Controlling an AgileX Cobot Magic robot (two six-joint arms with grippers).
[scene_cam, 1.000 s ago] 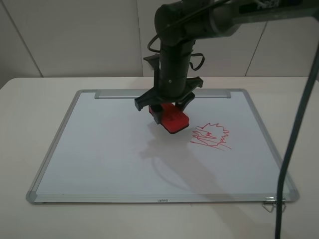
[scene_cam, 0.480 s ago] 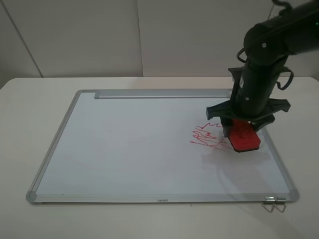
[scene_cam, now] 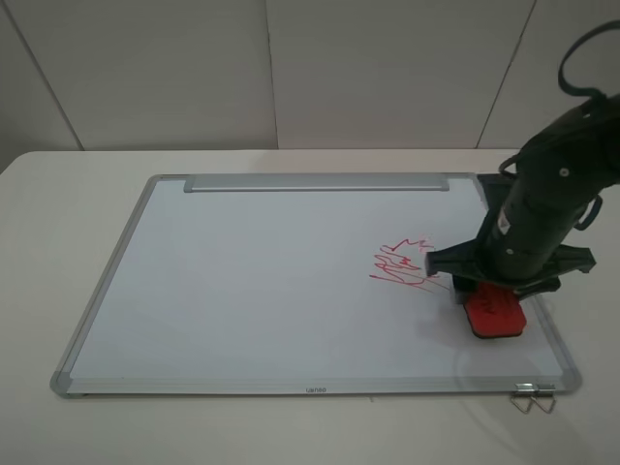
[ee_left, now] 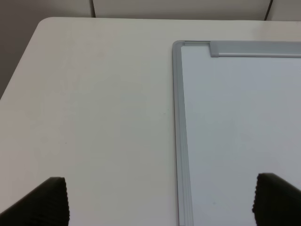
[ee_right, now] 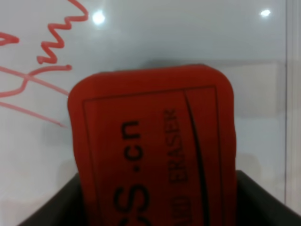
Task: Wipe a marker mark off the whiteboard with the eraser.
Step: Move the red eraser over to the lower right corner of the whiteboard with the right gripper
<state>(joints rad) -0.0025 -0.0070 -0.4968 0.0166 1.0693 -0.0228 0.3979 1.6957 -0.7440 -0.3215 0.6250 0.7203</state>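
Observation:
My right gripper (scene_cam: 494,294) is shut on the red eraser (scene_cam: 494,314), holding it low over the whiteboard (scene_cam: 242,291) near its right frame edge; whether it touches the surface I cannot tell. In the right wrist view the eraser (ee_right: 155,141) with dark lettering fills the space between the fingers of the gripper (ee_right: 155,209). A red oval marker mark with grid lines shows nowhere on the board. Only the red spiky scribble (scene_cam: 405,265) remains, just left of the eraser, its lines (ee_right: 47,47) also in the wrist view. My left gripper (ee_left: 160,207) is open over the table, beside the board's frame (ee_left: 181,141).
The grey tray strip (scene_cam: 315,182) runs along the board's far edge. A small metal clip (scene_cam: 531,398) lies at the front right corner. A dark cable (scene_cam: 579,60) loops above the right arm. The white table (scene_cam: 58,242) surrounds the board.
My right arm has carried the eraser from the board's middle, past the spiky scribble, to the right frame edge and slightly toward the front. The scribble looks unchanged.

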